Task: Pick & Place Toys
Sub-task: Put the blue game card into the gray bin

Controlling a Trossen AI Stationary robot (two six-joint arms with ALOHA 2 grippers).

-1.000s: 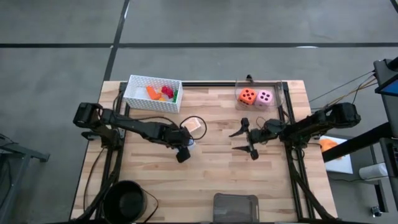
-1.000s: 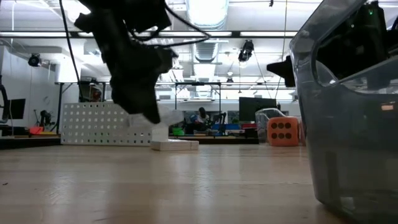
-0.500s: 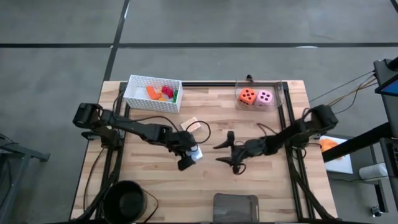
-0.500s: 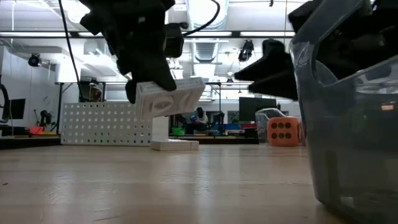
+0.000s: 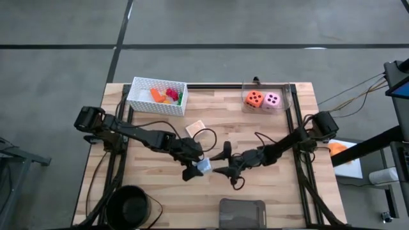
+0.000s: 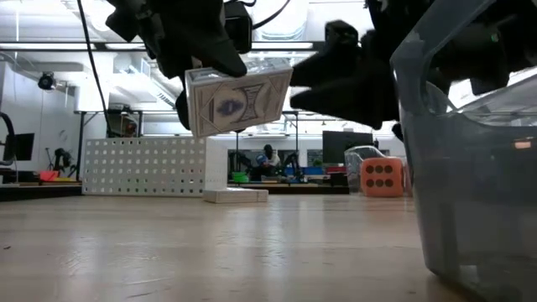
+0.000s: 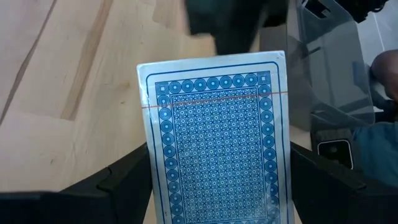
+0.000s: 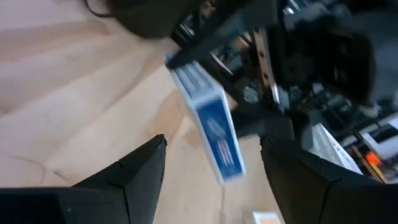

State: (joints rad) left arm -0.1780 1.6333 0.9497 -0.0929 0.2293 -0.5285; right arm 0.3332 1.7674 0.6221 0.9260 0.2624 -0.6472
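A blue patterned card box [image 5: 204,166] hangs in the air over the middle of the table, held by my left gripper [image 5: 194,170]. It also shows in the left wrist view [image 7: 217,137] and the low view [image 6: 238,101]. My right gripper [image 5: 221,161] is open just right of the box, its fingers [image 8: 140,168] pointing at the box [image 8: 211,127] without touching it. A peach card [image 5: 195,128] lies flat on the table. Orange [image 5: 254,98] and pink [image 5: 271,100] dice sit at the back right. Small bricks [image 5: 167,96] lie in the white basket. My left gripper pinches the blue card box between its two fingers, one on each long side [image 7: 150,171], near the end closest to the wrist. The fingers [image 7: 127,177] come slanting down from the table's left and lie along the box. The box is lifted clear of the table, slightly tilted.
The white perforated basket [image 5: 142,97] stands at the back left. A clear container [image 5: 289,96] holds the dice. A grey tray [image 5: 241,213] sits at the near edge and fills the right of the low view [image 6: 470,168]. A black round pot [image 5: 131,204] is at the near left.
My left gripper has lifted the blue card box off the table and carried it toward the near edge and the right. My right gripper, open, has swept toward the table's left and now faces the box. The peach card has stayed in place.
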